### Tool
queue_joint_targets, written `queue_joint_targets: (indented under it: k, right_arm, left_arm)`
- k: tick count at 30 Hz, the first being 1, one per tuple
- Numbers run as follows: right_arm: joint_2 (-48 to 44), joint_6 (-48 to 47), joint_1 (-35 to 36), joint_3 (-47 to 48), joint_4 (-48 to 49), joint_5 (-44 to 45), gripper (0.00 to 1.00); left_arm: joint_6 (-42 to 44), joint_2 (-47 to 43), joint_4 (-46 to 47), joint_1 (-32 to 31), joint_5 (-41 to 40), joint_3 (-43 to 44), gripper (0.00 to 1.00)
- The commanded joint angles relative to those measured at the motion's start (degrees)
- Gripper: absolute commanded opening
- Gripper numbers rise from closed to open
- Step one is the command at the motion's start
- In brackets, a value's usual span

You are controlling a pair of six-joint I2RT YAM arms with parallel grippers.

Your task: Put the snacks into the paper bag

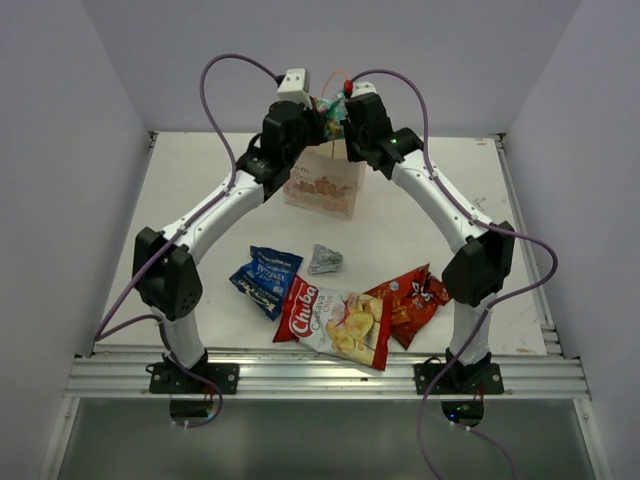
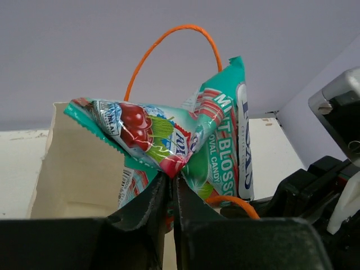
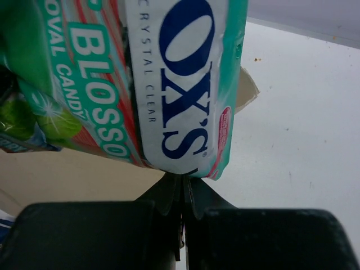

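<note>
We see both arms meeting over the paper bag (image 1: 322, 190), which stands upright at the far middle of the table (image 1: 200, 180). The right gripper is shut at the rim of the bag. The left gripper (image 2: 174, 180) has its jaws pressed narrow on the lower edge of the small green-white packet (image 2: 185, 135), so it hangs just above the bag opening.

We think the packet may catch on the orange cord handle (image 2: 174, 34) or sit across the rim, because it is spread wide. If the left gripper lets go, it may fall outside. A push could also tip the light bag.

We count five snacks. One is in the left gripper, and four lie near the arm bases: the blue packet (image 1: 265, 278), the silver foil packet (image 1: 325, 259), the Chuba bag (image 1: 338, 322) and the red-orange bag (image 1: 412, 298). There is one paper bag.
</note>
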Motion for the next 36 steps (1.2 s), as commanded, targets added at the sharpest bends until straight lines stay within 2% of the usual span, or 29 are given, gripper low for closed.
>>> queue_joint_targets:
  k: [1,2,3,4,6,7,11,13,14,15,16,17,19,20,23,26,30,36]
  right_arm:
    - [-3.2,-0.3,-0.1,-0.7,1.7,-0.5,0.00]
    - [-3.1,-0.2,-0.2,-0.7,1.7,-0.6,0.00]
    - [-3.0,-0.3,-0.1,-0.8,1.7,-0.8,0.00]
    - [-3.0,-0.2,-0.2,-0.9,1.7,-0.8,0.00]
    - [-3.1,-0.3,-0.1,-1.1,1.7,-0.8,0.00]
    - [-3.1,-0.3,-0.1,-1.1,1.8,-0.9,0.00]
    - [-3.0,-0.4,-0.2,-0.7,1.9,-0.5,0.00]
    - [-3.1,-0.3,-0.2,-0.5,1.8,-0.5,0.00]
    - [-3.2,-0.2,-0.2,-0.5,1.7,0.0,0.00]
    - [-3.3,-0.2,-0.2,-0.3,1.7,0.1,0.00]
    - [-3.4,-0.2,-0.2,-0.3,1.7,0.2,0.00]
    - [-3.5,-0.2,-0.3,-0.2,1.7,0.6,0.00]
    - [-3.8,-0.3,-0.3,0.2,1.4,1.0,0.00]
    - [-4.1,-0.3,-0.4,0.3,1.2,1.1,0.00]
    - [-4.6,-0.6,-0.7,0.3,0.8,1.9,0.00]
    - [-5.4,-0.6,-0.7,0.0,0.3,2.4,0.00]
    - [-5.7,-0.3,-0.8,0.3,-0.5,2.8,0.00]
    - [-6.4,0.4,-0.7,0.3,-1.7,2.6,0.00]
  left_arm:
    - [3.2,-4.0,2.7,-0.2,-3.0,0.0,0.14]
    - [3.6,-4.2,1.4,-0.2,-3.2,-0.1,0.26]
    - [4.2,-4.4,1.0,-0.1,-3.7,-0.6,0.49]
    - [4.6,-4.7,0.5,-0.3,-4.2,-0.9,0.63]
    - [5.7,-5.7,-0.6,-0.5,-8.1,-1.6,0.76]
    - [6.2,-6.2,-2.9,-0.6,-9.9,-1.9,0.79]
    - [8.7,-11.6,-5.3,-1.2,-22.1,-4.3,0.82]
    - [10.7,-15.3,-4.2,-1.7,-24.2,-8.6,0.81]
    - [11.6,-20.2,-1.9,-2.1,-23.5,-11.2,0.81]
    - [12.6,-22.8,-1.7,-3.0,-22.6,-16.5,0.79]
    - [12.6,-25.5,-1.7,-3.7,-21.0,-19.2,0.78]
    - [12.2,-30.5,-3.0,-4.9,-15.9,-24.1,0.77]
    - [11.6,-35.3,-6.3,-6.3,-9.8,-29.3,0.76]
    - [10.1,-39.7,-9.8,-7.2,-1.7,-34.5,0.76]
    - [6.7,-45.2,-19.2,-7.6,10.0,-43.1,0.77]
    - [4.1,-48.7,-23.9,-7.9,17.5,-50.6,0.82]
    - [4.1,-49.9,-25.3,-8.0,21.5,-56.5,0.87]
    - [3.2,-42.6,-21.2,-8.5,29.5,-60.5,0.94]
